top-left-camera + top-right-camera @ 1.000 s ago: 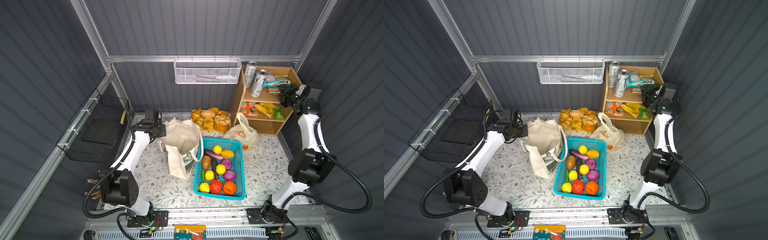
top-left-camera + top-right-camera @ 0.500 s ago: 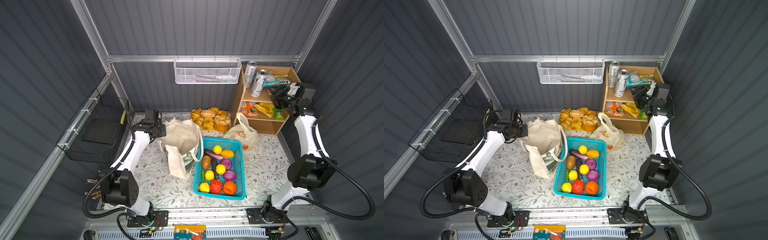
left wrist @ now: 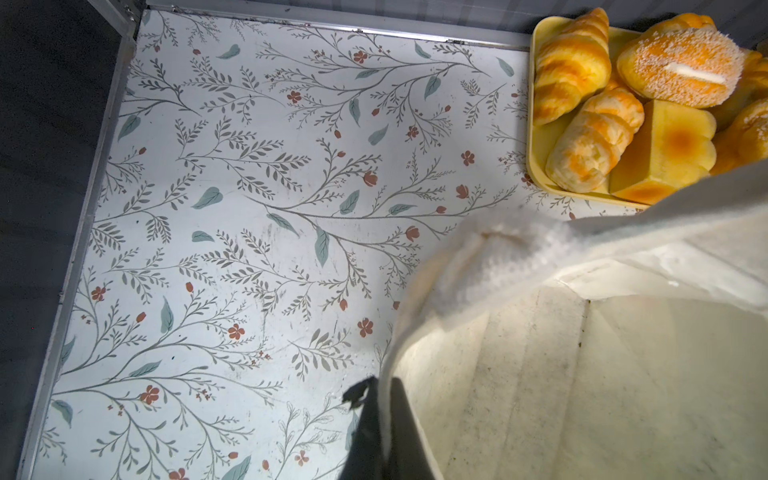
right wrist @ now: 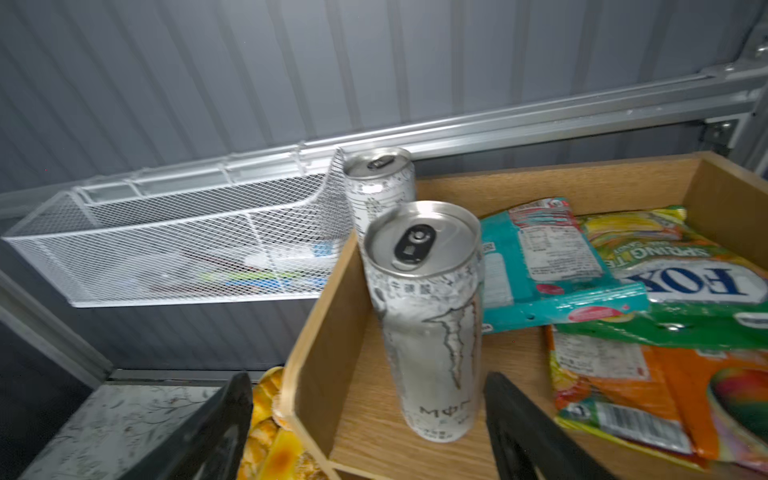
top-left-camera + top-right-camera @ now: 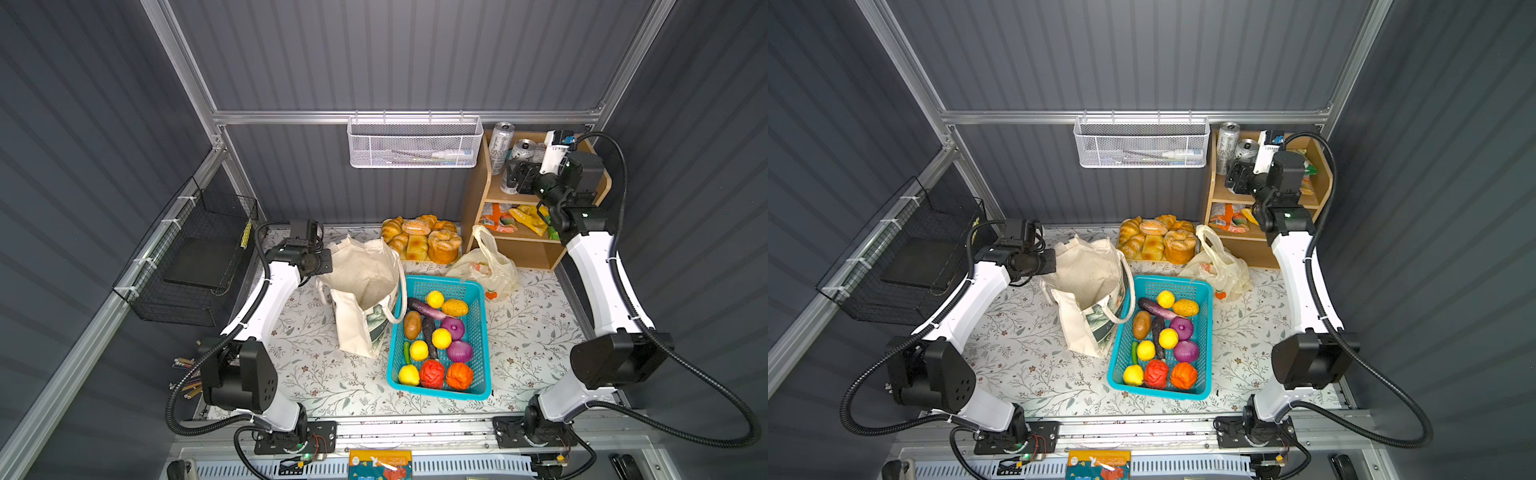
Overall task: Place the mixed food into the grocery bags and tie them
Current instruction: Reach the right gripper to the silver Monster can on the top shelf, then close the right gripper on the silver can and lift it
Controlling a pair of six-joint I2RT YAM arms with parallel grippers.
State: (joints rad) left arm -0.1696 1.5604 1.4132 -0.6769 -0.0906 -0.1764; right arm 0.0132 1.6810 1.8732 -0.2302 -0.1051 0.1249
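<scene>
Nearest us, beside the basket (image 5: pixel 478 291), our left gripper (image 3: pixel 382 415) pinches the canvas tote (image 5: pixel 361 270) by its rim, while far back on the shelf (image 5: pixel 473 195) our right gripper (image 4: pixel 365 386) gapes wide before the nearer drink can (image 4: pixel 428 332), so we judge the next move is to straddle it squarely and close.

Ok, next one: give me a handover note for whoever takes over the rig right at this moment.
Left gripper: shut on the rim of the tote, holding it open.
Right gripper: open, either side of the near can on the shelf, not gripping.
Items: other can and snack packets on the shelf, bread on its tray, produce in the basket, plastic bag by the shelf.
Done: tote looks empty; no bag tied.
Left: pack everything, tie both bags.
</scene>
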